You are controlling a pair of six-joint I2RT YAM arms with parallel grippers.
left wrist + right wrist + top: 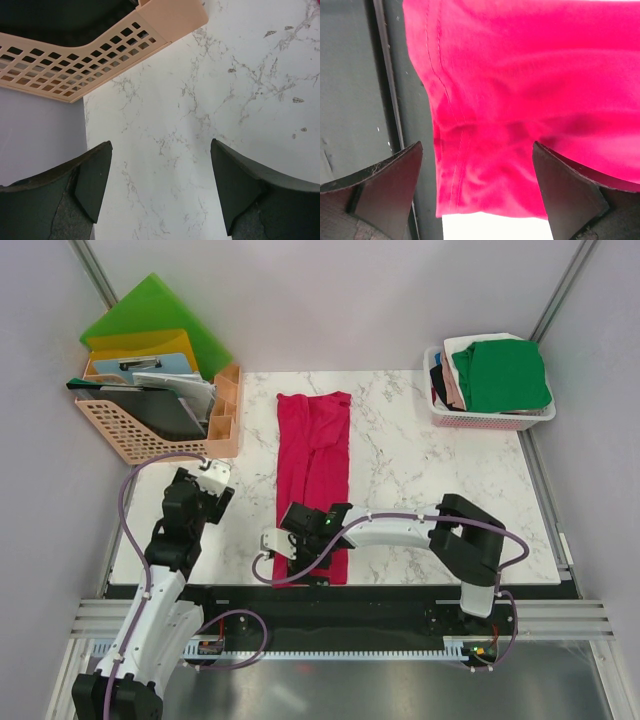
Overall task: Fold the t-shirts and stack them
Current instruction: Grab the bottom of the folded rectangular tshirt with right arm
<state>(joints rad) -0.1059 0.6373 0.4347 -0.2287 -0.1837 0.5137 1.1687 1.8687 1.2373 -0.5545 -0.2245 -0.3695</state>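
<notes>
You've got a white marble table. A crimson-pink t-shirt lies on it in a long narrow strip down the middle, reaching the near edge. There's a peach file rack at the back left corner and a pink basket at the back right.

**Inspector:** Left arm, finish?

**Assistant:** White shell links, black joint housings. A purple cable loops clear of the links.

**Inspector:** Right arm?

**Assistant:** Same white-and-black build. A second purple cable follows the white link. There is a small green light at the wrist block.

**Inspector:** Left gripper?

**Assistant:** Two dark, matte, wedge-shaped fingers with flat inner faces.

**Inspector:** Right gripper?

**Assistant:** Matching dark fingers. Edges scuffed, surface rough and lightly linted.
</notes>
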